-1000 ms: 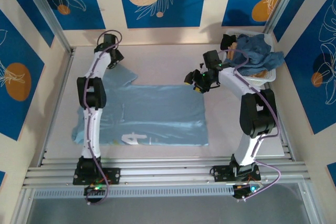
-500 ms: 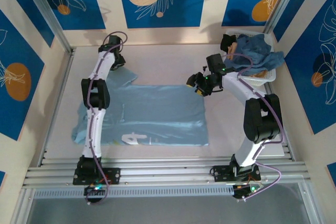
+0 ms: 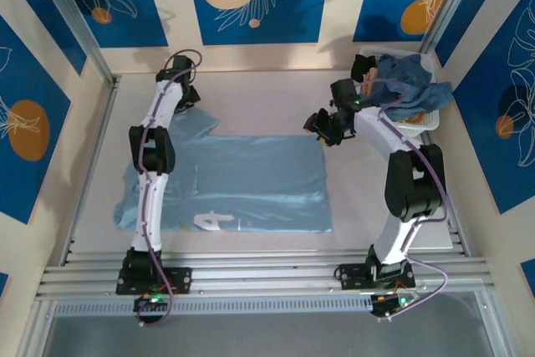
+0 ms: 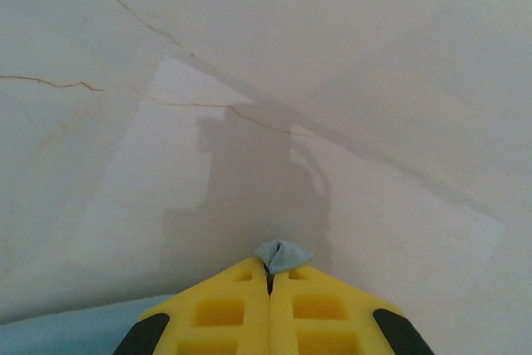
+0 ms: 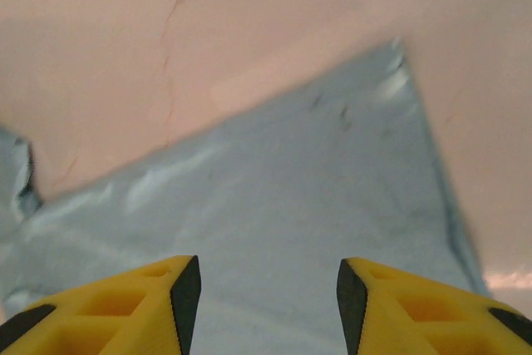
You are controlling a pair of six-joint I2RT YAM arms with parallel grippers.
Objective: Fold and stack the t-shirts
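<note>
1 pale-blue tee (image 3: 251,181) in L gripper (image 4: 268,270)

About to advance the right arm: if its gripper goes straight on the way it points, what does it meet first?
Most likely the pale blue t-shirt: its cloth lies straight ahead of the open fingers of the right gripper, though depth is unclear.

White arms (image 3: 149,206) w/ black joints (image 3: 155,150), purple cables (image 3: 440,273) — yellow fingers (image 4: 218,313), black edges.
</note>
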